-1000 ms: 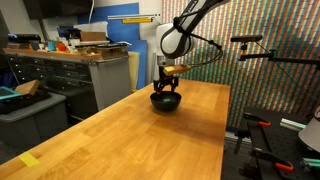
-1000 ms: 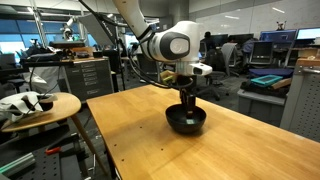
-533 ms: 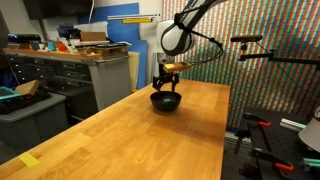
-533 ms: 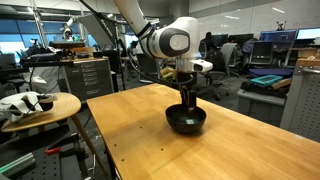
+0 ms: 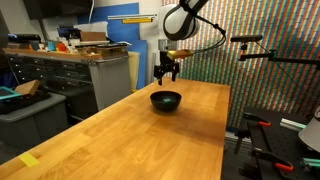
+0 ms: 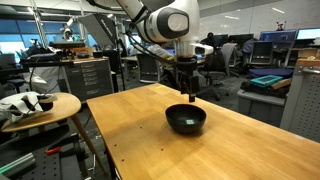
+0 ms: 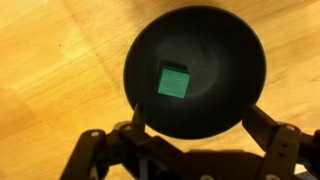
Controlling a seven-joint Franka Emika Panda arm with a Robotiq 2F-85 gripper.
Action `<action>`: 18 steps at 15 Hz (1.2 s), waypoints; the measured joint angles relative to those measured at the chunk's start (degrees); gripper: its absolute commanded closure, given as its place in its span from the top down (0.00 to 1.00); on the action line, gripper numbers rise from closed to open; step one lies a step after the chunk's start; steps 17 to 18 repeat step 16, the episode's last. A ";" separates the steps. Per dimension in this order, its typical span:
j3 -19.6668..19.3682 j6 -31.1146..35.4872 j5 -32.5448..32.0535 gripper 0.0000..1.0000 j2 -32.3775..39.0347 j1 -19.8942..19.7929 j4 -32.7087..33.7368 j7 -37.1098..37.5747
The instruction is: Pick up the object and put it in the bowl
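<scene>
Exterior view, across the long tabletop (image 5: 130,140): the gripper (image 5: 166,79) hangs straight above the bowl (image 5: 166,101), with clear air between fingertips and rim. The bowl sits upright on the wood near the far end of the tabletop. The jaws point down; they stand wide apart. The block can be made out inside the bowl at this angle. A flat yellow tape piece (image 5: 28,160) lies on the near corner, well apart from the bowl.

Exterior view, from the opposite side: the gripper (image 6: 190,94) is again above the bowl (image 6: 186,126), not touching it. The inside of the bowl reads as dark and the block is not discernible. A small round side table (image 6: 50,108) stands beside the tabletop.

Wrist view, looking straight down: the gripper (image 7: 193,125) has its jaws spread wide and empty, one finger on each side of the lower frame. The bowl (image 7: 222,50) fills the upper middle. The green block (image 7: 173,81) rests on the bowl's floor, a little off centre, clear of both fingers.
</scene>
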 measured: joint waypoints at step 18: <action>2.52 -15.29 -2.53 1.00 -10.34 -0.36 1.06 -18.92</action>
